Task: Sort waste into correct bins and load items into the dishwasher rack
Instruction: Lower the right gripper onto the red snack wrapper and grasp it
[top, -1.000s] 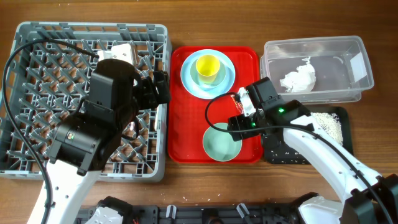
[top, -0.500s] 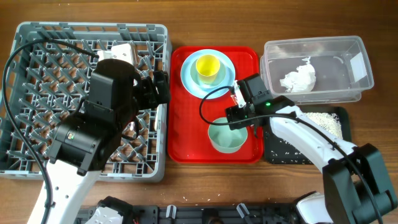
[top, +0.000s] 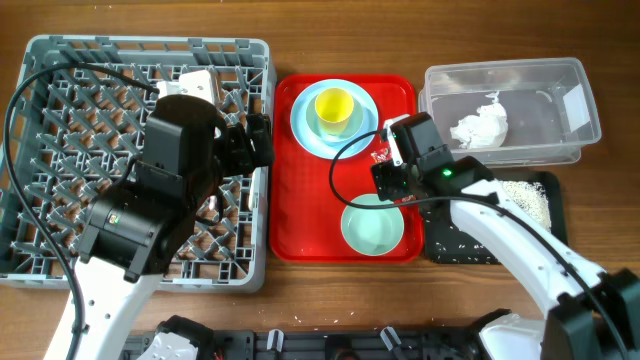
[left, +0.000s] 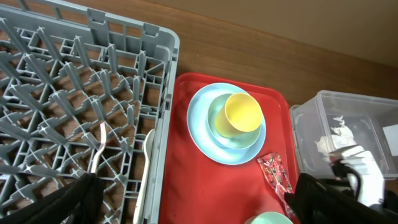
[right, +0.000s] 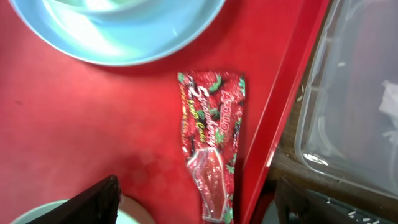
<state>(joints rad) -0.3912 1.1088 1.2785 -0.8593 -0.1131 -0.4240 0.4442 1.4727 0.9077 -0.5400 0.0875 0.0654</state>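
The shiny red snack wrapper (right: 210, 143) lies flat on the red tray by its right rim; it also shows in the overhead view (top: 382, 155) and the left wrist view (left: 275, 177). My right gripper (right: 199, 208) (top: 388, 178) is open and hovers over the wrapper's near end, one finger on each side. The mint-green bowl (top: 372, 228) sits on the tray just in front of it. The yellow cup (top: 333, 108) stands on the light blue plate (top: 302, 130). My left gripper (top: 255, 140) (left: 193, 208) is open and empty over the right edge of the grey dishwasher rack (top: 60, 60).
The clear tub (top: 500, 68) at the back right holds the white napkin (top: 480, 127). The black tray (top: 455, 245) in front of it holds rice crumbs (top: 525, 198). A white fork (left: 96, 149) and spoon (left: 148, 146) lie in the rack. The flat red tray (top: 300, 210) stands between rack and bins.
My right gripper has drawn back from the mint-green bowl to over the wrapper. The bowl now sits flat, slightly further right. The left arm has not moved.
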